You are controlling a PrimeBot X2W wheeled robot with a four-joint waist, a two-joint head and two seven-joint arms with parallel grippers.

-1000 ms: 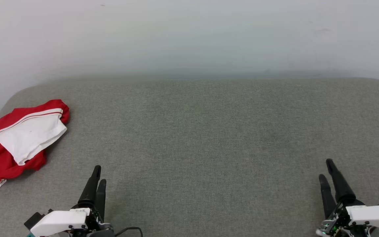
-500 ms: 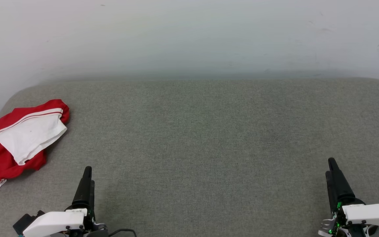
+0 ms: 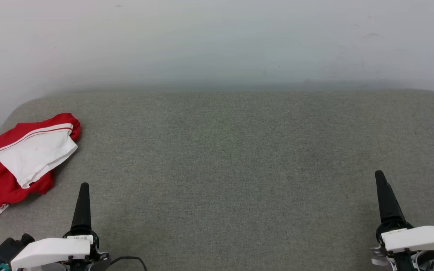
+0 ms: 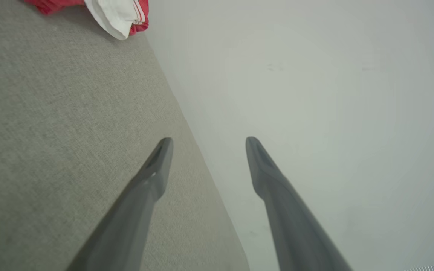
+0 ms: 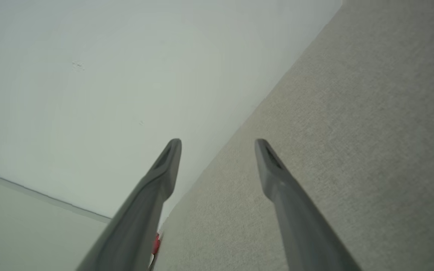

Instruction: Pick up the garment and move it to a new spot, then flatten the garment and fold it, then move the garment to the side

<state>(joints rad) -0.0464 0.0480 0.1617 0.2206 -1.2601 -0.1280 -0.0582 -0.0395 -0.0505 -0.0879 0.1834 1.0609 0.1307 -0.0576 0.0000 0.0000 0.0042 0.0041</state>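
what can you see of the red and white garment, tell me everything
The garment is soft red fabric with a white panel lying over it and striped red-and-white trim. It sits crumpled in a loose heap at the left edge of the grey fabric surface, partly cut off by the head view's border. Only that surface visibly touches it.

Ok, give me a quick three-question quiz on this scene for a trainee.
1. True or false: the jersey lies bunched at the left end of the grey surface.
2. The left gripper is: A) shut on the jersey, B) open and empty, C) shut and empty.
3. Which is nearer the jersey: the left gripper or the right gripper?

Key: 1 true; 2 B; 3 left gripper.
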